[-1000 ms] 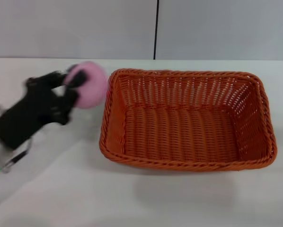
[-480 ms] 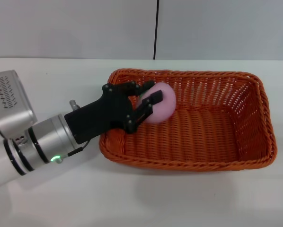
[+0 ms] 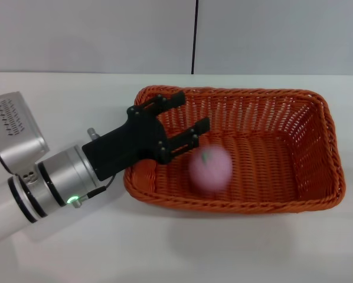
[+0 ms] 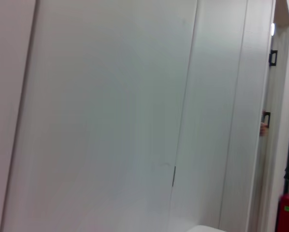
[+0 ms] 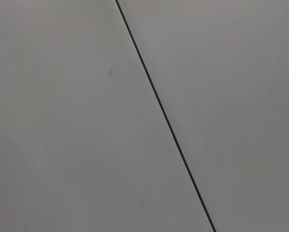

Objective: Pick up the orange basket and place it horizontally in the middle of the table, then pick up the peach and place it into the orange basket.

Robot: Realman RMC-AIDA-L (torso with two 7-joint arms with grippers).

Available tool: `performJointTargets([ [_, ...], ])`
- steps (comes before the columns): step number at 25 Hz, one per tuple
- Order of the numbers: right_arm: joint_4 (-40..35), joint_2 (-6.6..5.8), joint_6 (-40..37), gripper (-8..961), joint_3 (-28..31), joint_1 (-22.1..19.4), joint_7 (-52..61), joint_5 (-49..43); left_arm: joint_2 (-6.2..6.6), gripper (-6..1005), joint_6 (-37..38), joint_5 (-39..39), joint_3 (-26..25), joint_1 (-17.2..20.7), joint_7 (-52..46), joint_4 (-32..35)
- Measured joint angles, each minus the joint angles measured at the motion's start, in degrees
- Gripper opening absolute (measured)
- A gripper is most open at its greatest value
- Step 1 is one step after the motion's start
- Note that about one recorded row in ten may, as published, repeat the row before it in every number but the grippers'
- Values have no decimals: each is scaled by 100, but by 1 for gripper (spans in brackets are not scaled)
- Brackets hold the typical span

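Left gripper (image 3: 179, 117) reaches over the left rim of the orange basket (image 3: 235, 197), jaws spread wide with nothing between them. The peach (image 3: 210, 168), blurred, sits inside the basket toward its left half, just beside and clear of the fingertips. Basket lies lengthwise on the white table (image 3: 176, 247); right gripper not visible in any view

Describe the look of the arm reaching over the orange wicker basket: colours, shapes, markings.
The left arm is a silver-grey cylinder with black ring bands, a small green light and a boxy vented silver housing. Its left claw is matte black, with slim, jointed fingers studded with small screws. The right arm is out of view.
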Motion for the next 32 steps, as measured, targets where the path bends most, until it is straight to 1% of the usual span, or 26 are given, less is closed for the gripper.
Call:
performJointTargets([
  [3,-19,0,37,562,9,3,0,3,11,521,-14,-130,-78,128,15,-3],
  [6,-31,0,160,562,107,29,0,5,30,756,-17,-521,-367,399,161,20],
  [11,-27,5,299,562,291,55,-1,8,20,810,-74,-1378,-1054,984,877,189],
  [13,-21,7,310,562,301,60,-2,9,21,810,-167,-1770,-1193,1164,1059,318],
  [16,-19,9,313,562,308,62,-3,10,37,810,-437,-2368,-1355,1342,1229,691],
  [18,-17,9,309,562,308,62,-4,10,41,810,-718,-2629,-1505,1403,1266,1003],
  [19,-14,9,303,562,308,60,-4,10,41,810,-883,-2714,-1601,1419,1270,1178],
  [20,-12,9,291,562,308,52,-5,10,41,810,-883,-2714,-1601,1419,1270,1178],
  [22,-4,9,266,562,308,20,-6,10,38,810,-1226,-2777,-1783,1445,1272,1551],
  [28,94,16,278,562,305,42,-8,-3,47,810,-1367,-2784,-1830,1598,1365,1616],
  [29,129,16,281,562,305,53,-10,0,42,810,-1481,-2787,-1859,1612,1581,1629],
  [32,131,13,282,562,305,54,-118,9,28,810,-1626,-2773,-1842,1613,1833,1635],
])
